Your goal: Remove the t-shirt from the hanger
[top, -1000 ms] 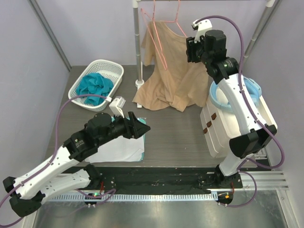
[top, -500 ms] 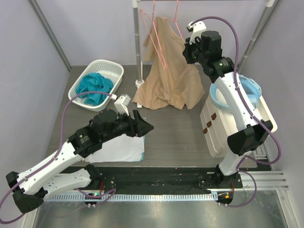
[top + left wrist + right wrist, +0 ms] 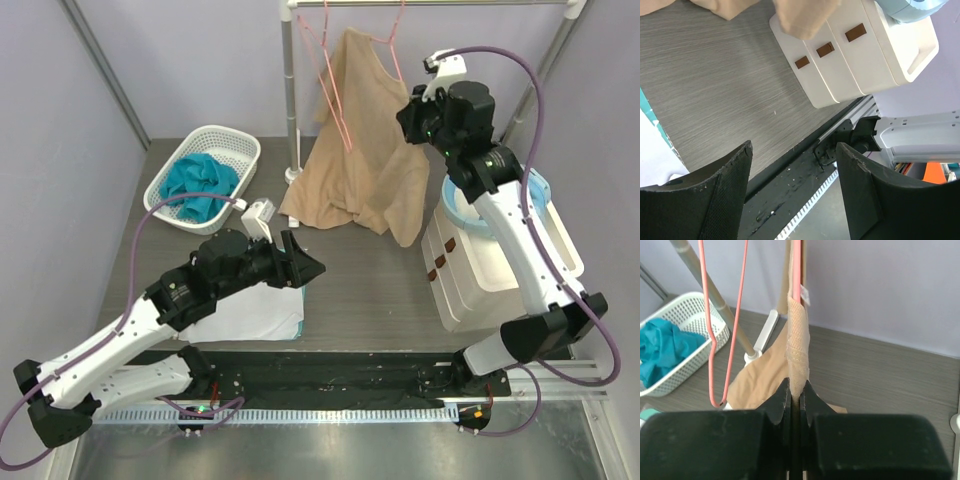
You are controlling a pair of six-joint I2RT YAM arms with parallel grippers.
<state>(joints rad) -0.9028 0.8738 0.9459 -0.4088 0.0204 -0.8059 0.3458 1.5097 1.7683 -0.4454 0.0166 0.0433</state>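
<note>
Right end effector [image 3: 795,390] clamps tan t-shirt [image 3: 365,180] on pink wire hanger [image 3: 797,265] — left end effector [image 3: 792,147] open; grey woodgrain worktop [image 3: 370,280], lilac walls [image 3: 200,60].

Hanger [image 3: 797,265] top beyond upper edge

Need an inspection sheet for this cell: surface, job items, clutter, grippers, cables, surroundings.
Surface: grey wood-grain table.
Job's things: tan t-shirt hangs on a pink hanger, with its hem bunched on the table.
Clutter: white basket holding a teal cloth; white drawer unit with a blue bowl on top; folded white cloth.
Grippers: left gripper open, holding nothing; right gripper shut on the t-shirt edge below the hanger wire.
Cables: purple cable loops along each arm.
Surroundings: metal rack post, lilac walls.
</note>
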